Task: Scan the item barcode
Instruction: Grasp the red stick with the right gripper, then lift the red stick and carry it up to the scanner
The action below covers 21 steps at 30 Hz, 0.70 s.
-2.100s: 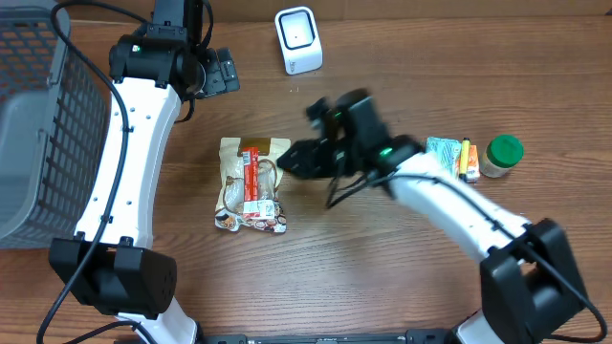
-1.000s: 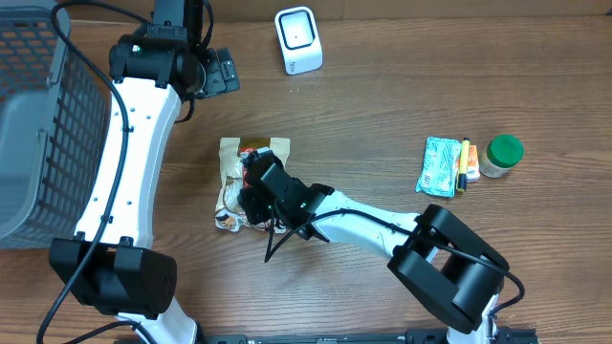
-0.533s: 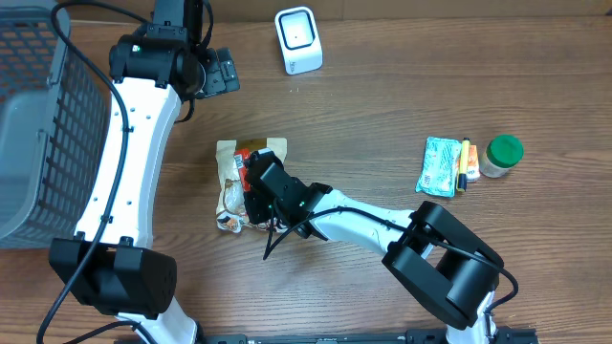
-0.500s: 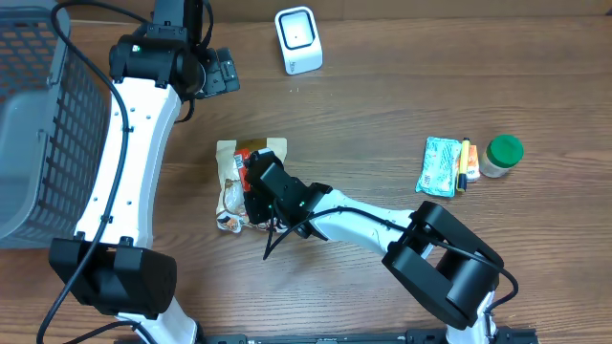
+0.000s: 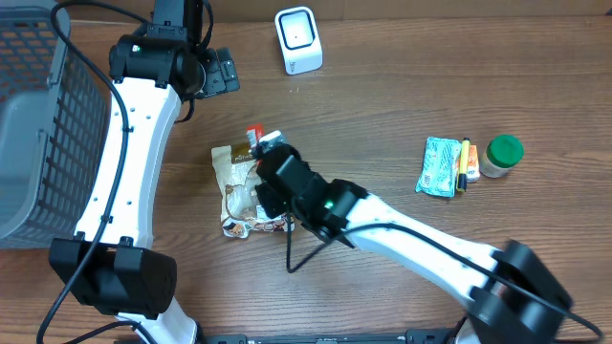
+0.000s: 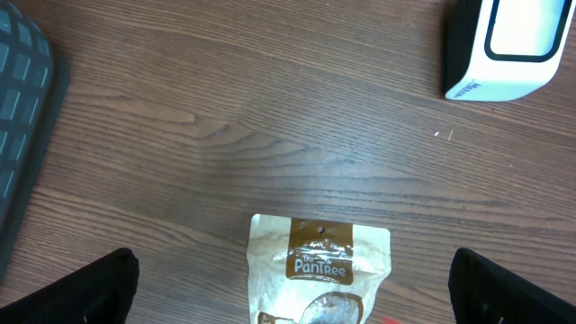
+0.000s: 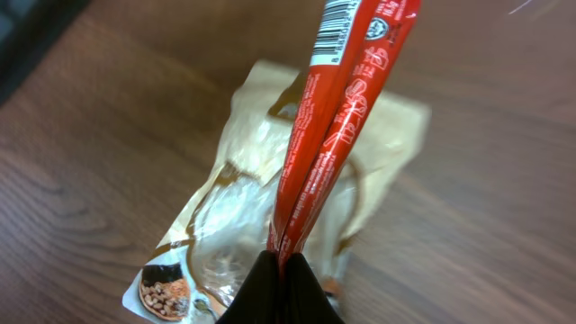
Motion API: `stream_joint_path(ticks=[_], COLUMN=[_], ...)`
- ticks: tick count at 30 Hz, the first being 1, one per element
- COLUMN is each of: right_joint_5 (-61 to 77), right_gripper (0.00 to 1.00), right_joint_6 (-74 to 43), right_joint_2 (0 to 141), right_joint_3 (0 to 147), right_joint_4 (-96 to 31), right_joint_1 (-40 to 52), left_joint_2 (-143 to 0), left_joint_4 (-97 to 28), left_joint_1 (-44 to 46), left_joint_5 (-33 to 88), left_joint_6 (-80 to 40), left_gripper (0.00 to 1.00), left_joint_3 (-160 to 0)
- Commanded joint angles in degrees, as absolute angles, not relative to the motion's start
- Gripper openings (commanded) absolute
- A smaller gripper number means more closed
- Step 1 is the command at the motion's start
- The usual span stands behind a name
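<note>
My right gripper (image 7: 283,266) pinches the red packet (image 7: 337,135) over the beige pouch (image 7: 236,193), while my left gripper (image 5: 226,73) hangs spread wide.

The right hand (image 7: 281,268) has its dark jaws pinched together on one end of a slim red packet (image 7: 331,121), which runs up to the frame's top edge and carries a barcode (image 7: 340,18) on a white patch there. Beneath it a tan pouch (image 7: 396,135) with a clear window lies on the wooden tabletop (image 7: 81,153)
</note>
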<state>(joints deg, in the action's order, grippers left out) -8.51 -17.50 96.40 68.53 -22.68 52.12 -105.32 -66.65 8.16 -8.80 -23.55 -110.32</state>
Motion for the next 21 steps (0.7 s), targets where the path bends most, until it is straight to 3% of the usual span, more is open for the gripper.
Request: stream_joint_path(ticks=[1,12,21], right_joint_5=[-13.5,-8.4,10.7], right_gripper=[0.04,0.04,0.03], right_joint_6=[-14.4,-13.8,-8.9], right_joint_2=[94.6,94.6,94.6], right_joint_3=[68.9,68.9,74.9], right_joint_4=[-24.6,-28.1,-31.7], right_joint_1=[52.0,44.7,31.3], left_joint_2=[-103.8,-103.8,-103.8], left_joint_4=[-66.7,-66.7,-66.7], left_joint_1=[8.3,8.3,8.3], left_joint_5=[-9.1,-9.1,-9.1], left_joint_6=[-22.7,-22.7,-22.7], left_gripper=[1.00,1.00,1.00], left_joint_3=[-111.5,-111.5,-111.5])
